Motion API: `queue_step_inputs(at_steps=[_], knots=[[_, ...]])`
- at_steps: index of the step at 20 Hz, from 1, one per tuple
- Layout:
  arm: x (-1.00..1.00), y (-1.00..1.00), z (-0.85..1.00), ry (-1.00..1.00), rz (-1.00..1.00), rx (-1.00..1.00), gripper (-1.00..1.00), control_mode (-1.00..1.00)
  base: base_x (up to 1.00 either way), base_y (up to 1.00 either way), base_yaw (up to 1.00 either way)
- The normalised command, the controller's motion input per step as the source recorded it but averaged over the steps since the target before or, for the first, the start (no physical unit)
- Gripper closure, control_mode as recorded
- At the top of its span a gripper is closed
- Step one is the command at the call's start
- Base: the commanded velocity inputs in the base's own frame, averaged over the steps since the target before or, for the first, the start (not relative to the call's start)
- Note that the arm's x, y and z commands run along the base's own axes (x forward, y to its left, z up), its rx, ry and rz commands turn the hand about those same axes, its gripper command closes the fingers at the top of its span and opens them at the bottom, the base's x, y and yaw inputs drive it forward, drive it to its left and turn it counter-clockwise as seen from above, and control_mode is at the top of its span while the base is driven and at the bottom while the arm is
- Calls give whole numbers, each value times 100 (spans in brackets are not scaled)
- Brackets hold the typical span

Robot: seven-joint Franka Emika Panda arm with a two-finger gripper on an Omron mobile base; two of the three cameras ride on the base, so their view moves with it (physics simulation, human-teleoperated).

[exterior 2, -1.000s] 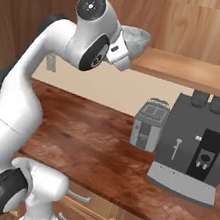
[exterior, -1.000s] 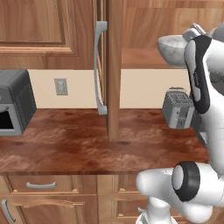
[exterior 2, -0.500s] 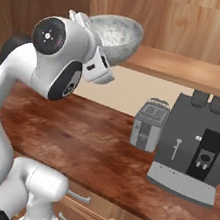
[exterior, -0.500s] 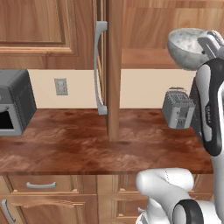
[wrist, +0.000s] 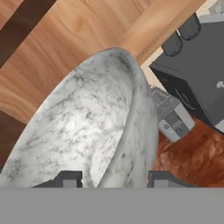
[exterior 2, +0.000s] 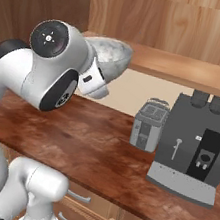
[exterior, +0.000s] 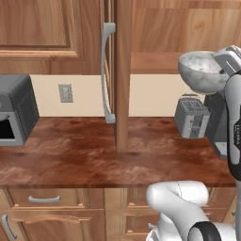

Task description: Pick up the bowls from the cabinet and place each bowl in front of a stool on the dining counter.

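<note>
Tool [wrist: 110, 178], seen in the hand view with one dark fingertip inside and one outside the rim, grips the deep grey-white marbled stone-look bowl [wrist: 94, 131] by its wall. Compared with a second ago, the bowl has come out of the cupboard opening and dropped slightly; in the left base view it now hangs tilted in the air, in front of and just below the plain wooden shelf [exterior: 155, 62], above the small grey metal toaster [exterior: 191, 116]. This suggests the pick from the warm brown wooden wall cabinet [exterior: 123, 70] is done for this bowl, and the carry to the dining counter remains. The bowl is round, thick-walled and smooth, with fine dark veining on a pale ground; it looks rigid and probably heavy for a rim grip. Beneath lies the dark reddish-brown wood-grain bench [exterior 2: 99, 153], glossy and mottled. Farther back stand the boxy toaster and a matt dark grey coffee machine [exterior 2: 196, 152].
</note>
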Motion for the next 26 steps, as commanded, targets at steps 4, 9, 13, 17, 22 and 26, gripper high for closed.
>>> queue_step_inputs(at_steps=[4, 9, 13, 17, 22, 26], knots=[[0, 0, -2, 11, 8, 0, 100, 100, 0, 1, 8], [0, 0, 0, 0, 0, 0, 100, 100, -31, 27, 14], [0, 0, 0, 0, 0, 0, 100, 100, -95, 62, 6], [0, 0, 0, 0, 0, 0, 100, 100, -92, 76, 0], [0, 0, 0, 0, 0, 0, 100, 100, -98, 97, 0], [0, 0, 0, 0, 0, 0, 100, 100, -100, 100, 0]])
